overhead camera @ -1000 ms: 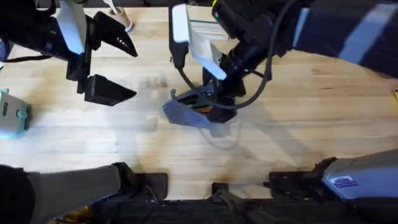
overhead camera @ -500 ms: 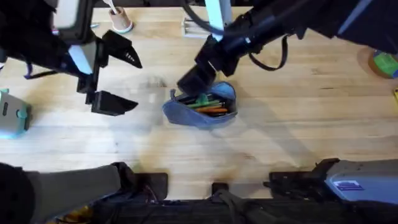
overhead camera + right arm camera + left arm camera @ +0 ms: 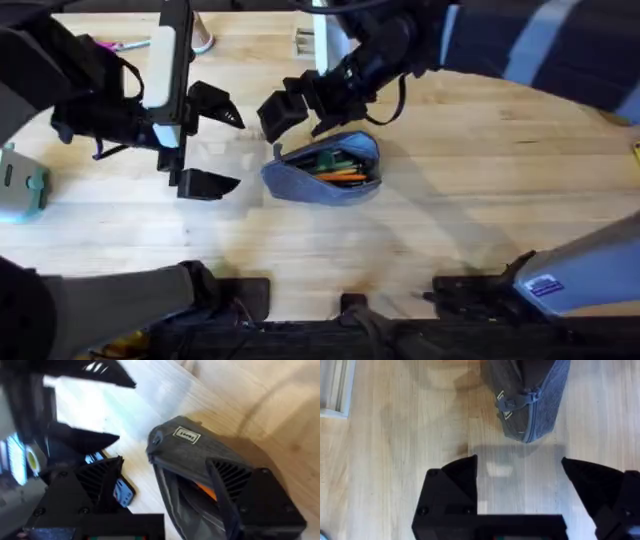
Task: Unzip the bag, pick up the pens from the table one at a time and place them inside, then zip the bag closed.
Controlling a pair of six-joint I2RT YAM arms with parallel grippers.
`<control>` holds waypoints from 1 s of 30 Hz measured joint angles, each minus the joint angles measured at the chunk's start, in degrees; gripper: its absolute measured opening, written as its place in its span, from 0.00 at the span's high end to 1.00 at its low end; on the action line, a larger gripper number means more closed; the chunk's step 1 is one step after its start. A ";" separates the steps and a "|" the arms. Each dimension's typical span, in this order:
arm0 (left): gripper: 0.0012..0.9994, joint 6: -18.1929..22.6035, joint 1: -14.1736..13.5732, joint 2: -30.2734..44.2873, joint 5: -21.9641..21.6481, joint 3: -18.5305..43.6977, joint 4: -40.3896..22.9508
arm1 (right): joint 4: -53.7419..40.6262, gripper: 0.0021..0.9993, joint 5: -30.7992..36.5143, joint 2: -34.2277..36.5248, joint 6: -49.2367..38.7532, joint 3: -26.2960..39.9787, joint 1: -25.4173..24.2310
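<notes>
Grey-blue fabric marks the bag (image 3: 322, 170), which is laid near the middle of the pale wooden counter (image 3: 480, 200), a little toward its far edge, with its zipper gaping so the mouth is turned upward for loading. Orange and green pens (image 3: 338, 170) are seen lying lengthwise inside it; no loose pen is made out on the bare wood nearby, so the filling step is judged done or nearly so, and the closing of the zipper is judged to be what is left.

The right hand (image 3: 298, 108) is held just beyond the bag's far side, over the end where the small pull (image 3: 520, 400) and a white label (image 3: 186, 436) are found. Its fingers are spread apart and nothing is held in them; that placing suits a reach for the pull.

The left hand (image 3: 215, 140) is kept low beside the bag's left end, apart from it, with its fingers wide open and empty. From its own camera the bag's rounded end is faced squarely, which suggests it is stationed there to pin the fabric while the zipper is drawn.
</notes>
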 joint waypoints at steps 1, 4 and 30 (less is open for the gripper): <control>0.00 -0.36 0.00 0.00 0.05 -0.54 0.53 | 0.35 0.00 -0.19 0.90 1.60 0.00 0.00; 0.00 -1.36 0.00 0.00 0.16 -1.46 1.14 | 2.50 0.00 -1.63 2.97 4.68 0.00 0.04; 0.01 -8.78 0.00 0.00 0.38 -1.76 0.21 | 6.86 0.95 -5.00 6.77 9.02 0.00 3.85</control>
